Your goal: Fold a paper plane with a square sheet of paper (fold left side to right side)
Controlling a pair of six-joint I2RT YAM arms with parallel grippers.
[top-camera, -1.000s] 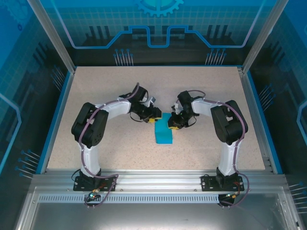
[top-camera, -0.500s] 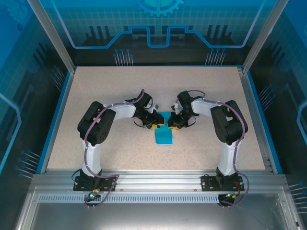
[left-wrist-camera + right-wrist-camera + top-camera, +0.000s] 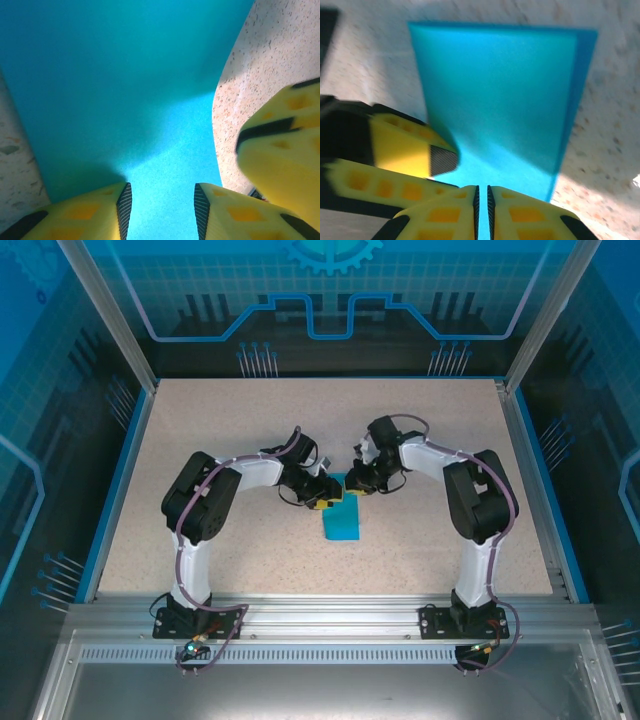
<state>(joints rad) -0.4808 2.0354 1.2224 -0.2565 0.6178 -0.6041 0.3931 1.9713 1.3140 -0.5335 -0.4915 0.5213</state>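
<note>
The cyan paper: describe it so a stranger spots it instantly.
On the speckled beige tabletop, look to the middle, where the left gripper and right gripper nearly meet. The folded cyan paper lies flat there, a narrow strip running toward the arm bases, bright against the beige and the yellow-and-black grippers.

No readable text, labels, numbers anywhere.

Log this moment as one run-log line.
paper: folded strip, flat on table | left gripper: open, over paper | right gripper: closed, tips at paper's far end
</note>
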